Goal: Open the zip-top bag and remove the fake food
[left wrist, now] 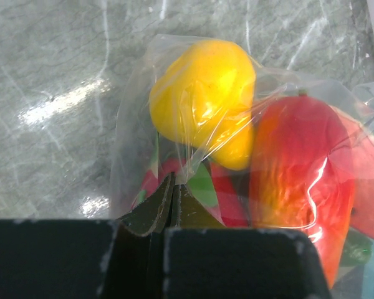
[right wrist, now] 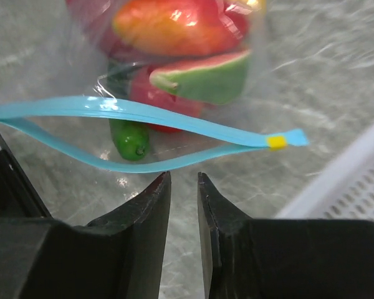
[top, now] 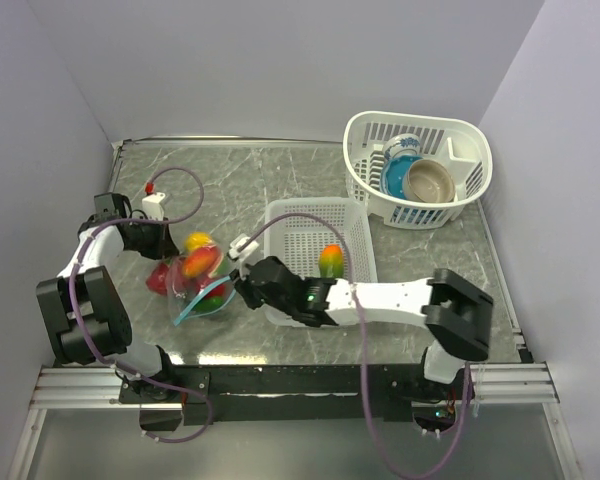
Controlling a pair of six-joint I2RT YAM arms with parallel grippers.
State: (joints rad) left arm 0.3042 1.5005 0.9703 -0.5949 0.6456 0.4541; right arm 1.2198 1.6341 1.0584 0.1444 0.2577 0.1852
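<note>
1. In the top view, we see the zip-top bag (top: 202,288) on the bench (top: 280,170) between the two arms. It lies just left of a rectangular slotted basket (top: 358,215), with the fake food (top: 200,263) bunched inside it.
2. Only that view shows one piece outside the bag: an orange-and-green fruit (top: 331,260) sitting in the rectangular basket. Only it also takes in the round basket (top: 470,150) at the far right, which holds a blue bowl (top: 398,178) and a tan bowl (top: 430,180).
3. The left wrist view gives us what the top view cannot. The left end effector (left wrist: 173,198) is clenched, with its tips pressed together on the clear film at the side of the bag away from the zip.
4. Just beyond those tips, a yellow fruit (left wrist: 202,99) and a red-orange fruit (left wrist: 299,180) press against the plastic.
5. The right wrist view alone shows the teal zip strip (right wrist: 143,115) up close. Its two halves are parted along the middle and meet at a yellow tab (right wrist: 276,142) on the right.
6. There we find the right end effector (right wrist: 184,187) released. A narrow gap stands between its jaws with nothing in it, just short of the nearer half of the strip.
7. Behind the strip, that view picks out a watermelon slice (right wrist: 206,78) and a small green pepper (right wrist: 129,140), which we cannot tell apart from above.
</note>
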